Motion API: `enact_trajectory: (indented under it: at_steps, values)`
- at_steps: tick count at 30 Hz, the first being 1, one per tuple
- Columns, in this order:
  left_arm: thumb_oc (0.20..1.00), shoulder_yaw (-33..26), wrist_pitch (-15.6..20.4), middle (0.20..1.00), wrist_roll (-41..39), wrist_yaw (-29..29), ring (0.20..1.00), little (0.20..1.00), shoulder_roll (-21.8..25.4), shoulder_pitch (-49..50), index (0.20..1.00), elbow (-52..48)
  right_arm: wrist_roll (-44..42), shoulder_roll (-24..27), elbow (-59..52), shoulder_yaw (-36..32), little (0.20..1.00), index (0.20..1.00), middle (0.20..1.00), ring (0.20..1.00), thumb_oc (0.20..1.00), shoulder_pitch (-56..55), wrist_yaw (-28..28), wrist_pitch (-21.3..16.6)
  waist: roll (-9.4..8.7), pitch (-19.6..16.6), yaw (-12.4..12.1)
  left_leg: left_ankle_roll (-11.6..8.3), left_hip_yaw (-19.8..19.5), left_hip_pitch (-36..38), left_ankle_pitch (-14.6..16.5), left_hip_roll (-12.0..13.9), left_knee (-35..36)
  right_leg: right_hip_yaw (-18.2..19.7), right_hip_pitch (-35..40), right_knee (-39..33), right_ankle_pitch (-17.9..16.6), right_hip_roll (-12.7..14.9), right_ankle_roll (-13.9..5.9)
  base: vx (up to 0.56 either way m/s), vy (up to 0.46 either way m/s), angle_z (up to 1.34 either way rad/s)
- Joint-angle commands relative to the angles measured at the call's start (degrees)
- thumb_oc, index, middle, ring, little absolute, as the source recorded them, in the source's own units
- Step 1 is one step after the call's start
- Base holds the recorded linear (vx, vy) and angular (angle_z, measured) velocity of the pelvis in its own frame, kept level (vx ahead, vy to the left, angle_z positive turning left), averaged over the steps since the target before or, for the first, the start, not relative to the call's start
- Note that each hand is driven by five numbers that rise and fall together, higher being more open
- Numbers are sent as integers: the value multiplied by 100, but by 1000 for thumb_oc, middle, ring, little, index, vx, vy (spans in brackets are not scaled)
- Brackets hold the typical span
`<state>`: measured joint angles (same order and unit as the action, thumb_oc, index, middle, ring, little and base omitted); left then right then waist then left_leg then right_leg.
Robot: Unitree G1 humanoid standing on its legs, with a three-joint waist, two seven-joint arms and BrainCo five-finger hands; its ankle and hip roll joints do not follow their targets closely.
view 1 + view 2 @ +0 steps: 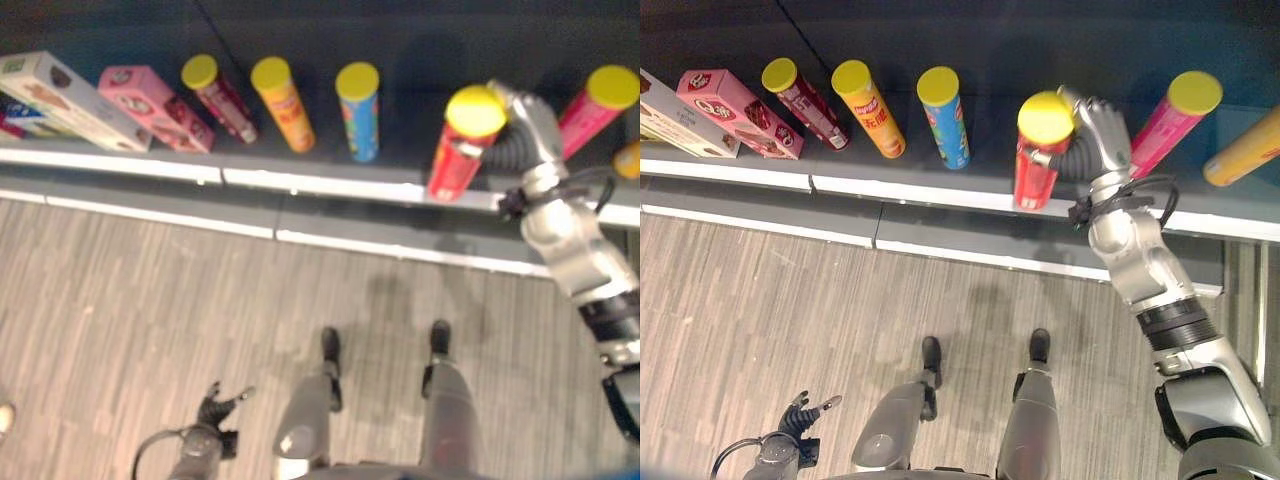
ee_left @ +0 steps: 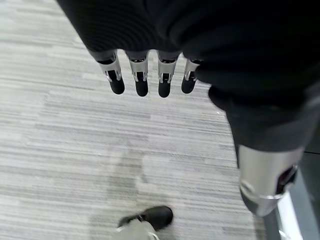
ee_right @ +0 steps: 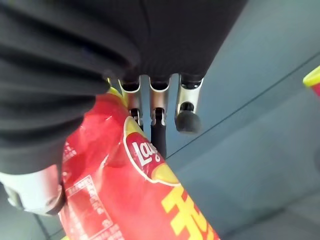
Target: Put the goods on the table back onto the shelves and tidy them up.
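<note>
The robot's right hand (image 1: 1095, 130) curls around a red, yellow-lidded chip can (image 1: 1040, 160) held just above the front edge of the dark shelf (image 1: 940, 195), between a blue can (image 1: 945, 118) and a pink can (image 1: 1170, 125). The left hand (image 2: 150, 80) hangs relaxed over the floor (image 1: 150, 290).

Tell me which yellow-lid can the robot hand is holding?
The red can. The right robot hand is curled round it at the shelf edge. The dark red, orange, blue and pink cans stand untouched.
</note>
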<state>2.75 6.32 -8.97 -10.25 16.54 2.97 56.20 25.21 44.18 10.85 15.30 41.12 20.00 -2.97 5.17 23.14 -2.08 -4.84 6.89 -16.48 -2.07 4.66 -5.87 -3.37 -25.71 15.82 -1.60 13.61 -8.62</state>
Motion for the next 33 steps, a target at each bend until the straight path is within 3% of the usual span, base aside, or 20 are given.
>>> enact_trajectory:
  at_steps: [1,14,33]
  values:
    - [1000,227,141,1000,-210,-172,1000,1000,399,-95,1000,8,311,282,-166,-8,200,200,200,200,200,747,611,-64,-109,-144,-113,-107,-343,-446,581,-45,-590,115,-203,-132,36,43,-158,-29,0,3]
    - [1000,377,261,1000,-449,-330,1000,1000,400,-395,1000,-138,596,456,288,194,200,200,200,200,200,1683,1206,244,58,136,-113,-124,-351,-1018,491,-102,-676,109,-838,36,-45,64,-164,-19,-7,3]
    - [1000,425,315,1000,-588,-408,1000,1000,343,-479,1000,-158,635,521,830,519,200,200,200,200,200,2207,1406,418,221,188,-177,-143,-400,-1234,432,-161,-663,136,-1085,215,-7,104,-158,13,-3,4]
